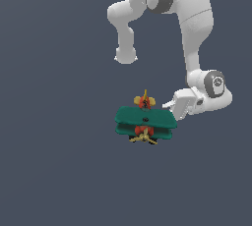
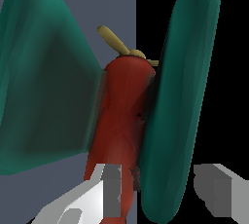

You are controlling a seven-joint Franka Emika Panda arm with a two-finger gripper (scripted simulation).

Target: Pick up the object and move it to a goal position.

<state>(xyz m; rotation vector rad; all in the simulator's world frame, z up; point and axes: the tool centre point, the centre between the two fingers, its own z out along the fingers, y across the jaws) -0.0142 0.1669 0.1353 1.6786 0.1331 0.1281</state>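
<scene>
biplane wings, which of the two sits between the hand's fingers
In the wrist view, the narrow edge-on wing stands between the fingers; the broad wing lies outside them, beyond the red body.

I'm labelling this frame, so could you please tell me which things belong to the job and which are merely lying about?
Belongs to the job:
- small toy biplane with teal-green wings, red-orange body, yellow propeller
- white arm's gripper, one wing between its fingers

Lying about:
- nothing visible
</scene>
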